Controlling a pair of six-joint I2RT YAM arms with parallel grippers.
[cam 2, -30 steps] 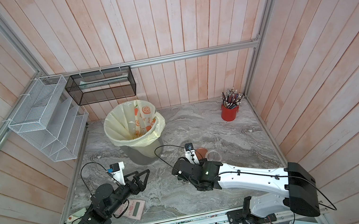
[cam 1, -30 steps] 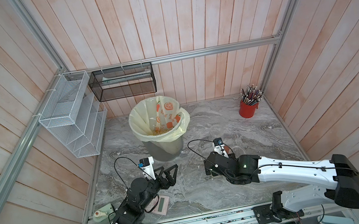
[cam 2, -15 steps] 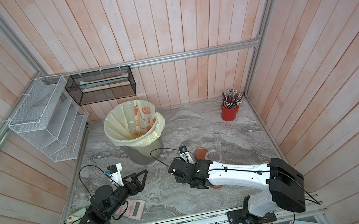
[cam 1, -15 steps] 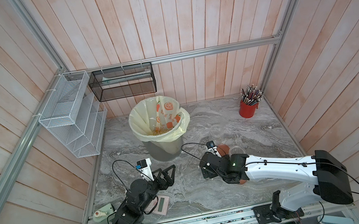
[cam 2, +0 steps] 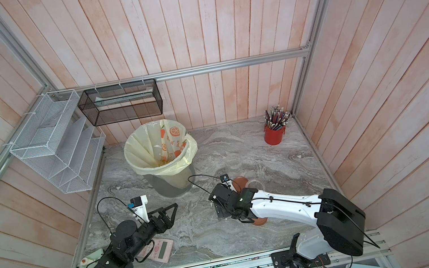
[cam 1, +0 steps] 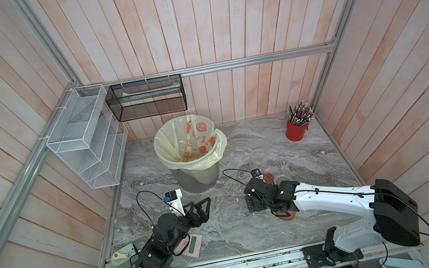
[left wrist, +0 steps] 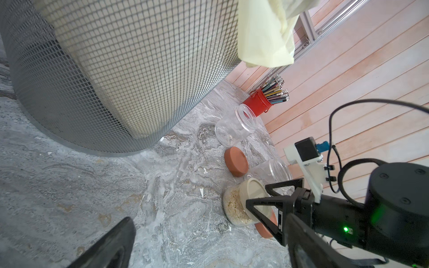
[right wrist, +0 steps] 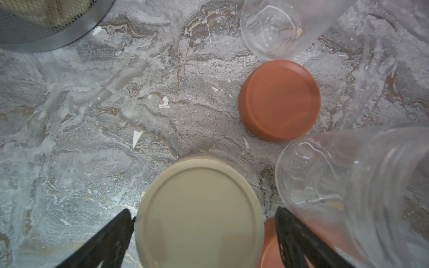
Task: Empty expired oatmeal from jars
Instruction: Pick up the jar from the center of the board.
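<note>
A clear jar of pale oatmeal (left wrist: pixel 233 208) stands on the marble top with its cream lid (right wrist: pixel 199 213) on. My right gripper (right wrist: pixel 199 232) is open and reaches down over it, one finger on each side of the lid; in both top views that gripper (cam 1: pixel 255 203) (cam 2: pixel 222 208) hides the jar. Two empty clear jars (cam 1: pixel 258 156) (cam 1: pixel 282 179) stand lidless behind it, and a terracotta lid (cam 1: pixel 268 176) rests between them. Another terracotta lid (cam 1: pixel 286 215) sits under the right arm. My left gripper (cam 1: pixel 199 209) is open and holds nothing, left of the jars.
The grey mesh bin (cam 1: pixel 194 180) with its cream orange-print liner (cam 1: pixel 173 142) stands behind both grippers and has yellowish kernels at its bottom. A red pencil cup (cam 1: pixel 296 132) is at the back right. A pink calculator (cam 1: pixel 192 244) lies under the left arm. Wire racks hang on the left wall.
My right arm has swung left, bringing its open gripper from beside the terracotta lid down over the cream-lidded jar. The left arm has barely moved.
</note>
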